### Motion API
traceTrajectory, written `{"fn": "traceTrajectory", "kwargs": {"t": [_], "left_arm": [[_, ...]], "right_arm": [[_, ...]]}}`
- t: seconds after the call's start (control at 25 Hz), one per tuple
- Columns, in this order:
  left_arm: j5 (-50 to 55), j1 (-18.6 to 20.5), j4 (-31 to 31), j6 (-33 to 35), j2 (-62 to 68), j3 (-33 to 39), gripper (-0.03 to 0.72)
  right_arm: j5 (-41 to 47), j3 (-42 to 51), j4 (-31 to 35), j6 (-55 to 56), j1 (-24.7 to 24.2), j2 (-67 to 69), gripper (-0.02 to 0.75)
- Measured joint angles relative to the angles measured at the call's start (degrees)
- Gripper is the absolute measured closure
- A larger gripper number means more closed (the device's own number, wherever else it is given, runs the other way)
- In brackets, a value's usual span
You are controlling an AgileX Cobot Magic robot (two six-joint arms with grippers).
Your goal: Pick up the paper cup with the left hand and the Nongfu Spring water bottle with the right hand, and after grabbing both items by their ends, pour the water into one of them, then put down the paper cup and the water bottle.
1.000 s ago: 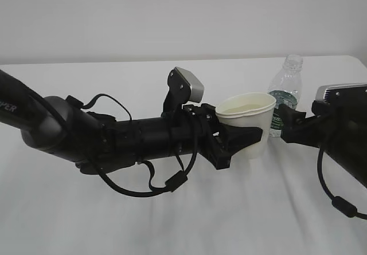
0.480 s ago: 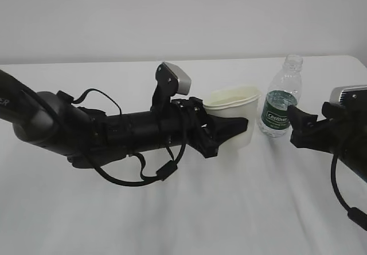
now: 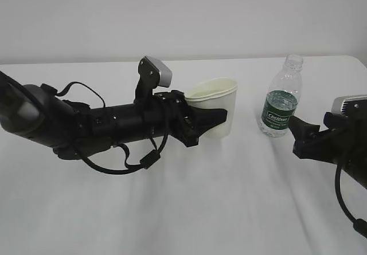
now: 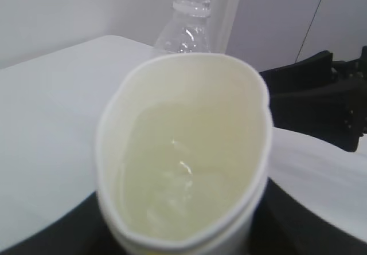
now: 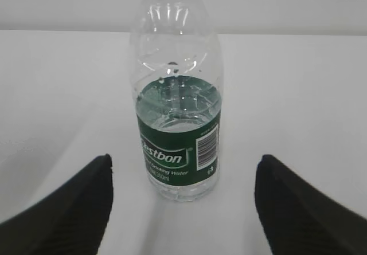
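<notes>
The left hand (image 3: 215,119) reaches in from the left of the exterior view, lying nearly level above the white table (image 3: 189,209), and its 2 black fingers are clamped on the cup (image 3: 214,109), one finger crossing the cup's near side below the rim. The cup is squeezed out of round: in the left wrist view its rim (image 4: 183,152) is an oval, and pale water with a few glints fills the cream inside. From the side view the cup stands roughly upright, leaning slightly, and whether its base touches the table I cannot tell, though it shows below the fingers. The bottle (image 3: 281,97) stands upright on the table to the right of the cup, well clear of it, capless, with water reaching only about to the top edge of its dark green label (image 5: 178,147). Above that the ribbed clear wall shows droplets. The right hand (image 3: 301,134) comes in low from the right edge, just beside the bottle's near right side, not touching it. Its jaws stand wide apart: in the right wrist view the 2 black fingertips (image 5: 63,212) sit at the lower corners with the bottle (image 5: 176,94) centred between and beyond them, bare table on both sides.
</notes>
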Motion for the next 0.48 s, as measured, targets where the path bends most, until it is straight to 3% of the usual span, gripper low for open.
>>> {"fn": "traceTrajectory", "kwargs": {"t": [0.48], "left_arm": [[-0.1, 6.3, 2.6, 0.0, 0.0, 1.9, 0.308]], "right_arm": [[0.0, 0.0, -0.8, 0.0, 0.0, 0.0, 0.150]]}}
